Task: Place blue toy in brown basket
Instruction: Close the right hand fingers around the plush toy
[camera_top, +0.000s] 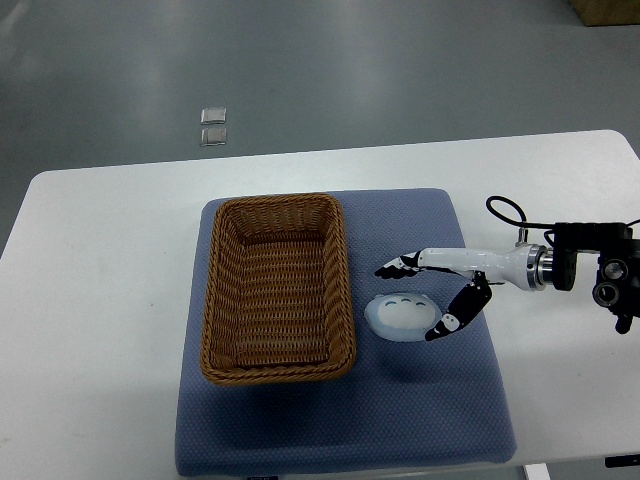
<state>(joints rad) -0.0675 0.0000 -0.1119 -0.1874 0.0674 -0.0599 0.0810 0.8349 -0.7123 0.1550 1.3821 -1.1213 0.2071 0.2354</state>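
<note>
On the blue mat (400, 400), right hand (435, 295) fingers (400, 266) spread open around blue toy (403, 316) beside brown basket (277, 288).

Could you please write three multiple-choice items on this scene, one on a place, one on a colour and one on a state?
1. Where does the blue toy lie?
A. Inside the brown basket
B. On the blue mat, right of the basket
C. On the bare white table

2. What colour is the mat under the brown basket?
A. Blue
B. Green
C. Red

3. What is the state of the right robot hand?
A. Shut on the toy, lifting it
B. Fingers spread above the toy, holding nothing
C. Resting inside the basket

Answers:
1. B, since the toy sits on the mat just beyond the basket's right rim.
2. A, since blue padding shows all around the basket, on top of the white table.
3. B, since the fingers stand apart on either side of the toy, which still lies flat on the mat.
</note>
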